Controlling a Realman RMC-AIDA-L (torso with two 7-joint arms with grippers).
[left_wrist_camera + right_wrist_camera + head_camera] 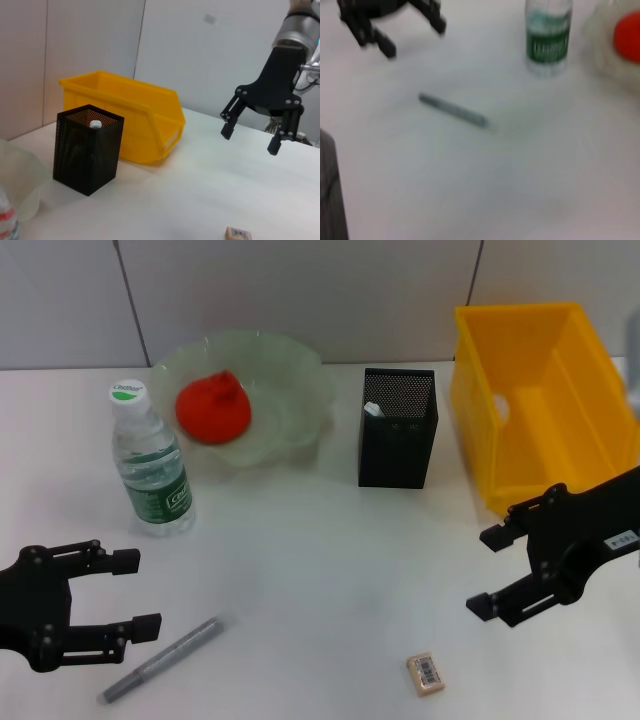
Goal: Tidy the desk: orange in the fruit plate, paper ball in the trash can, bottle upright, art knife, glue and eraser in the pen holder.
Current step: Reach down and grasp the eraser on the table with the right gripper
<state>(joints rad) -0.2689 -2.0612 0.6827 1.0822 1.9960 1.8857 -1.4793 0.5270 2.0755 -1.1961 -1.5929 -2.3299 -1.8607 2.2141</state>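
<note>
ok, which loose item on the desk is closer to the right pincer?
The eraser, just below the open right pincer. The grey knife lies by the left pincer instead.

open desk point(320, 570) mid-table, bottle point(150, 465) beside plate point(290, 390)

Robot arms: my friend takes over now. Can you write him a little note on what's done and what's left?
Left gripper: open, empty, beside the art knife.
Right gripper: open, empty, in front of the yellow trash can.
Done: orange in the fruit plate; bottle upright; one white-capped item, probably the glue, in the pen holder.
Left: art knife and eraser lie on the desk; both go in the pen holder.
Paper ball: not visible.
</note>
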